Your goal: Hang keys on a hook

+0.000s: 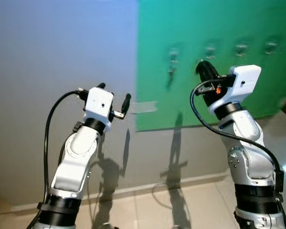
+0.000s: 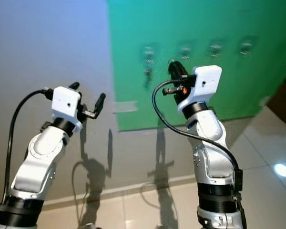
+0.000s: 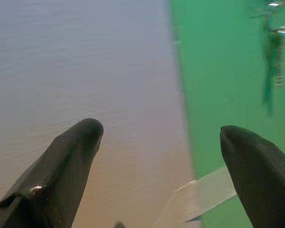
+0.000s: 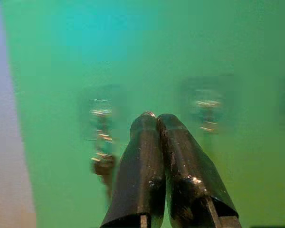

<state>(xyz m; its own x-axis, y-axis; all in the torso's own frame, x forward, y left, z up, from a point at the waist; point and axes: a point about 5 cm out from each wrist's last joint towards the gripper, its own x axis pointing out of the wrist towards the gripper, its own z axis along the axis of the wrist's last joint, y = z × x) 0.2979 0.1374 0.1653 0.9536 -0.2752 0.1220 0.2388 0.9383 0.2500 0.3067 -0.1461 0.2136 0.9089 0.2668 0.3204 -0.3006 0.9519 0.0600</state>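
A green board on the wall carries a row of several metal hooks. From the leftmost hook a bunch of keys hangs down, also visible as the keys in the right wrist view. My right gripper is raised in front of the board, between the leftmost hook and the second hook, with its fingers pressed shut. A small silvery glint sits at their tips; I cannot tell what it is. My left gripper is held up open and empty before the grey wall, left of the board.
A strip of pale tape holds the board's lower left edge to the grey wall. Pale floor tiles lie below, past a white skirting. A dark piece of furniture stands at the far right.
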